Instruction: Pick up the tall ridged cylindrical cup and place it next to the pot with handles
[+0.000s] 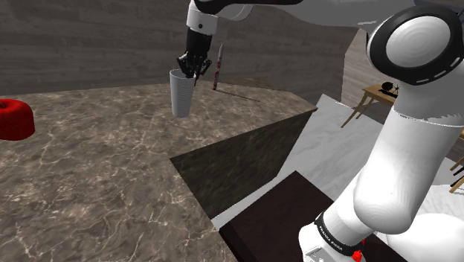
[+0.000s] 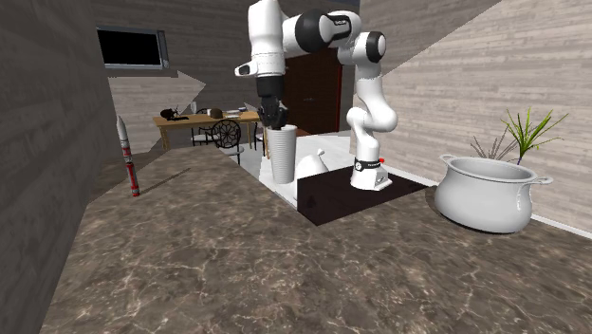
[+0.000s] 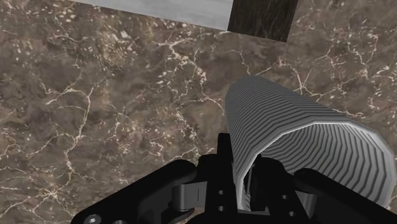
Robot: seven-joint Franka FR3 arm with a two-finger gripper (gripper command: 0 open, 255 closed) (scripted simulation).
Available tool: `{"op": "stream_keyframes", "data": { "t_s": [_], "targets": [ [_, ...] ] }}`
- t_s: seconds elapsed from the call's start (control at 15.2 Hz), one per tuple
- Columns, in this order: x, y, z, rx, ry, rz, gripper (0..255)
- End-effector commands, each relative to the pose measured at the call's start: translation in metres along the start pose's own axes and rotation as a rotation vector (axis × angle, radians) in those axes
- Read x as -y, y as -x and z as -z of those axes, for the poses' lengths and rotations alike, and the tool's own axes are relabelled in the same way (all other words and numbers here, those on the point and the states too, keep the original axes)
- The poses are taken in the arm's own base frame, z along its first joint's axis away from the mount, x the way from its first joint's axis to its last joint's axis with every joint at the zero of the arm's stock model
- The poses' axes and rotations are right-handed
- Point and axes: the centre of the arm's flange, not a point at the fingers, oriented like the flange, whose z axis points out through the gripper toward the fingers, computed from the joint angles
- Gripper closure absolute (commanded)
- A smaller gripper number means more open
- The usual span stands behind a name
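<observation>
The tall ridged cup [image 1: 181, 95] is pale grey and stands out over the brown marble counter [image 1: 97, 186]. My black gripper [image 1: 193, 69] is shut on its rim from above, one finger inside the wall and one outside. In the wrist view the cup [image 3: 299, 137] slants away from the gripper [image 3: 240, 175], with marble under it. Whether its base touches the counter I cannot tell. The second exterior view shows the gripper [image 2: 275, 120] on the cup [image 2: 282, 157], and the white pot with handles [image 2: 486, 194] far off at that view's right.
A red ring-shaped dish [image 1: 15, 119] sits at the shoulder view's left edge. A slim red and white model rocket stands behind the cup by the wall. The counter drops off in a dark notch [image 1: 238, 160] toward my stand [image 1: 282, 219].
</observation>
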Motion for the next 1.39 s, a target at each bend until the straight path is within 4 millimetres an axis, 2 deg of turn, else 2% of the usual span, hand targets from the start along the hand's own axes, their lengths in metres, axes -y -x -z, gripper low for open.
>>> {"op": "stream_keyframes", "data": {
  "t_s": [0.0, 1.25, 1.32],
  "targets": [
    [0.001, 0.0, 0.011, 0.0, 0.0, 0.0, 255],
    [0.01, 0.0, 0.108, 0.0, 0.0, 0.0, 255],
    [0.02, 0.009, 0.107, 0.0, 0.0, 0.0, 255]
  ]
}}
